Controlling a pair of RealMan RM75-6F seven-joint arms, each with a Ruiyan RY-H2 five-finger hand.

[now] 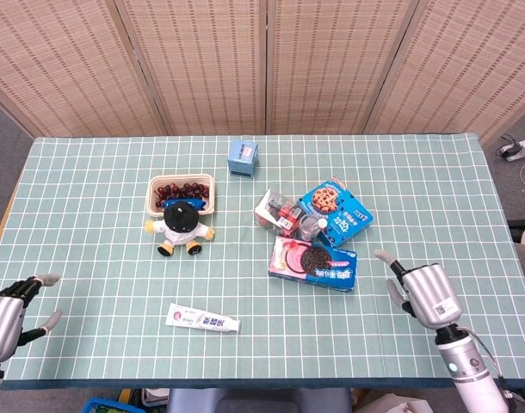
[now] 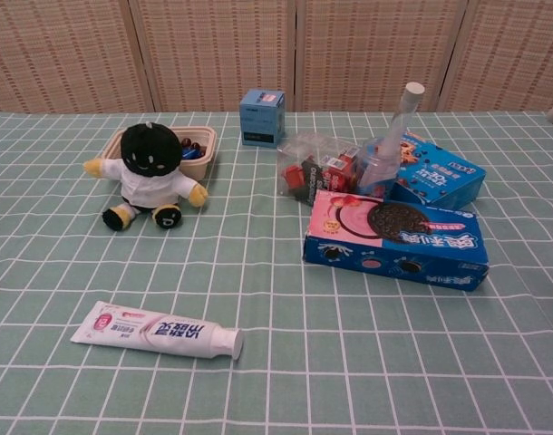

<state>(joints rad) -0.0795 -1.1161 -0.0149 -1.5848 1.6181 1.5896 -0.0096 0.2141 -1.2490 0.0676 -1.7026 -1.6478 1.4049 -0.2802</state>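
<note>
Head view shows the right robot hand (image 1: 426, 291) hovering over the near right part of the bench (image 1: 90, 172), its fingers spread and holding nothing. Just to its left lies the cookie box (image 1: 313, 263), a flat blue and pink carton picturing a dark sandwich cookie; white Chinese characters run along its near side in the chest view, too small to read surely. The hand is near the box but apart from it.

The left robot hand (image 1: 6, 314) sits at the near left edge, fingers apart and empty, well away from everything.

Beyond the cookie box a second blue biscuit box (image 1: 336, 210) shows chocolate-chip cookies. Between the two boxes stands a clear plastic bottle (image 2: 387, 149) with a white cap, tilted, beside a crumpled clear packet (image 2: 315, 168) of red and black items. A toothpaste tube (image 1: 202, 319), white and pink with Chinese lettering, lies near the front edge. A plush doll (image 1: 181, 225) with a black head sits against a tray of dark red fruit (image 1: 182, 192). A small blue carton (image 1: 243, 157) stands farther back.
</note>
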